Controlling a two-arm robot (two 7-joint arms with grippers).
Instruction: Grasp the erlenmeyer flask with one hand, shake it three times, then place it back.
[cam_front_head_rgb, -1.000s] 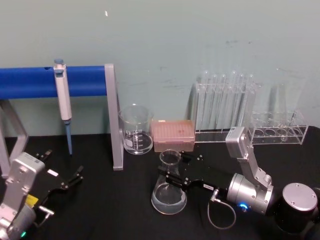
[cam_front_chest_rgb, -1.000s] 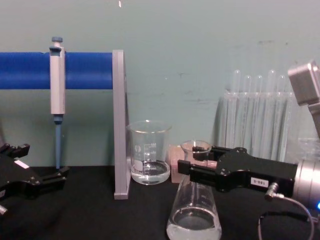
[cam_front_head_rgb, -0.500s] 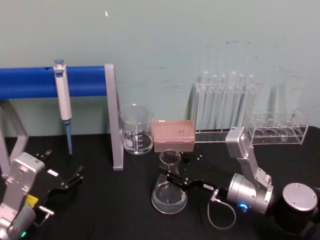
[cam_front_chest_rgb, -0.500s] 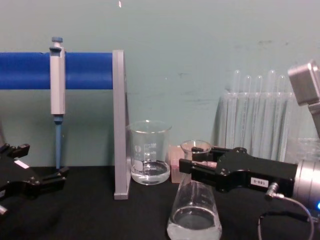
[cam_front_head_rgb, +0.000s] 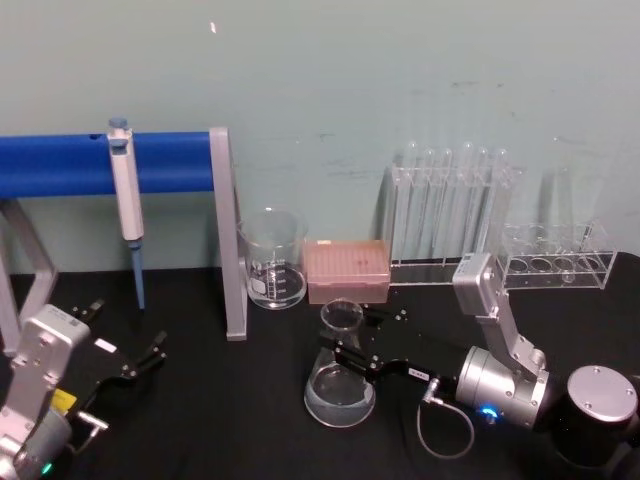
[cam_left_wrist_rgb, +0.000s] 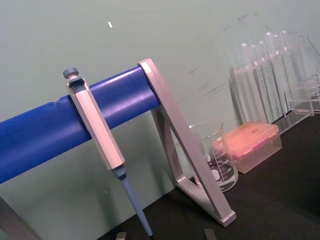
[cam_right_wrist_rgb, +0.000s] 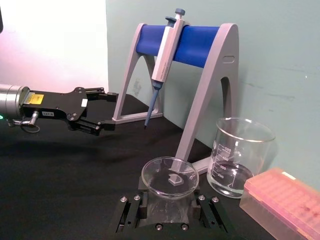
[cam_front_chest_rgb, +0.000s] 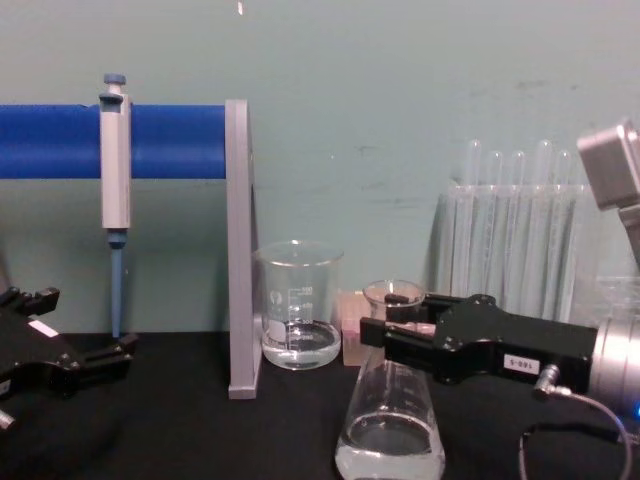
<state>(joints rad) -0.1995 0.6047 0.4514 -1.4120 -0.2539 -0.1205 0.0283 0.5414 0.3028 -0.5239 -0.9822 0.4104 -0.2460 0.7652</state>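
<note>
Black two-fingered right gripper: jaws clamp the neck of the clear conical glass flask, upright just beside the cylindrical glass beaker, nearer the robot. Left gripper: jaws wide, well apart from the beaker.

clear glass flask, matt black hand

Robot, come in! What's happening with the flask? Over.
Right gripper shut on flask neck. Left gripper open, parked far left. Beaker and pink box close behind.

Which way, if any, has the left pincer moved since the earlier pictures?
No: the left pincer stays put, left of the pipette stand's grey leg.
</note>
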